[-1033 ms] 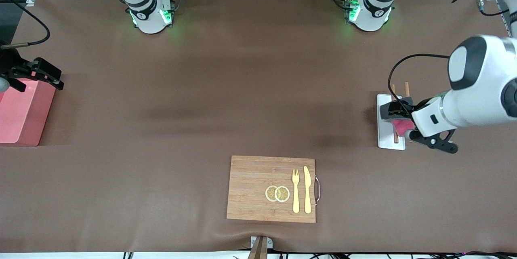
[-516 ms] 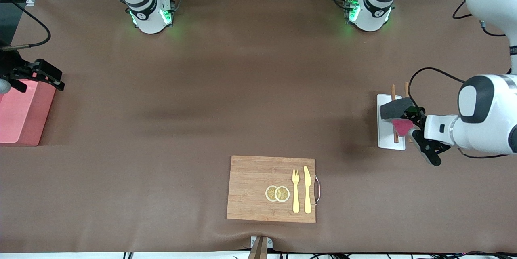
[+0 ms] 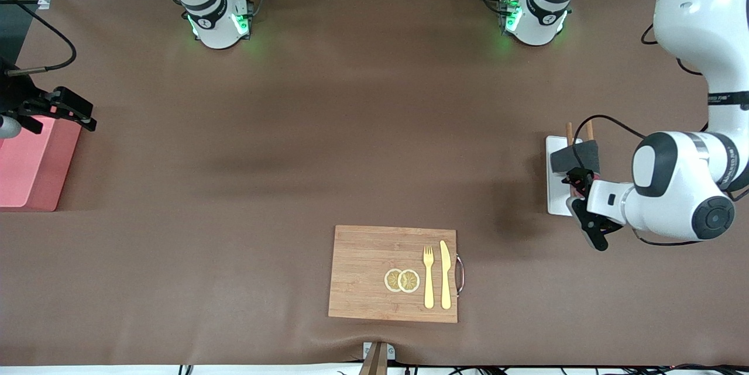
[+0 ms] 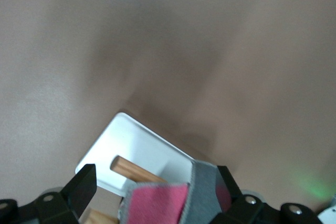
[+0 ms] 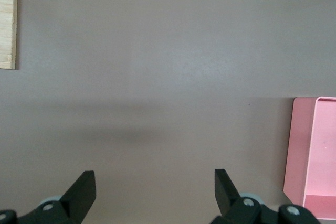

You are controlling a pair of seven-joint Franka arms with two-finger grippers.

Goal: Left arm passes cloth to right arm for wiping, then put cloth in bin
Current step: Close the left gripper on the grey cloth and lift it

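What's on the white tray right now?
On the white tray lie wooden sticks with the cloth draped over them. The left gripper, open, straddles the cloth. The cloth and gripper hide the rest of the sticks.

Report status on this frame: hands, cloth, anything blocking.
Left hand open around cloth over white tray. Right hand open, waiting over bin. Handoff path unobstructed.

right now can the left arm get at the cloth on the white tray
Probably yes: the left gripper has its jaws spread around the cloth over the white tray, with nothing between them.
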